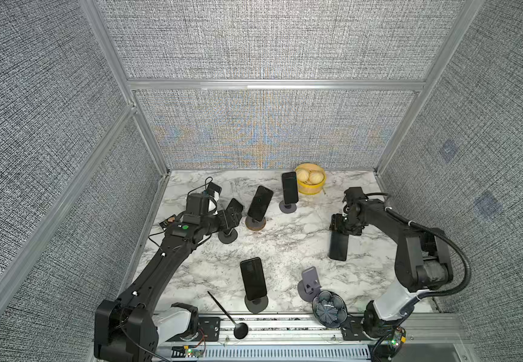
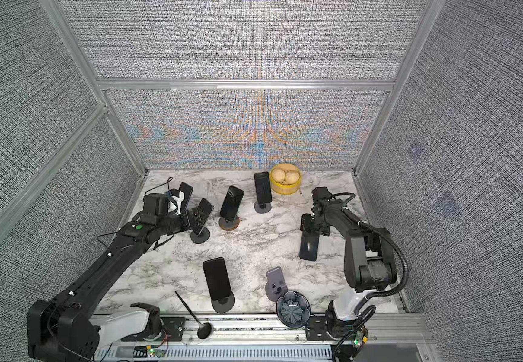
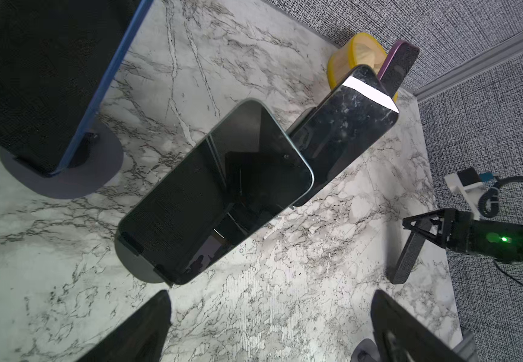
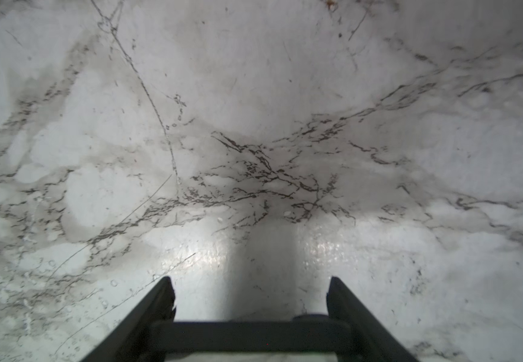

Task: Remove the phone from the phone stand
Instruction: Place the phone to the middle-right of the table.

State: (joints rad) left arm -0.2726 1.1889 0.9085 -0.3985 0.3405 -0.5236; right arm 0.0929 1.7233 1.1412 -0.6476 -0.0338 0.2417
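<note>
Our left gripper [image 3: 271,296] gapes beside the black glass phone [image 3: 216,191] on the grey disc stand [image 3: 137,266]; closing askew, we could topple both. Our right gripper [image 4: 250,282] clamps another dark rectangular phone [image 1: 338,247].

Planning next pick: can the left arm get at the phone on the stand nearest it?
Probably yes: its fingers are open and aimed at the phone, which leans on its stand with nothing between.

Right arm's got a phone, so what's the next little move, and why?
Probably ease the right gripper down to lay the phone on the marble table: it's gripped by one end, hanging low, already clear of the empty stand.
</note>
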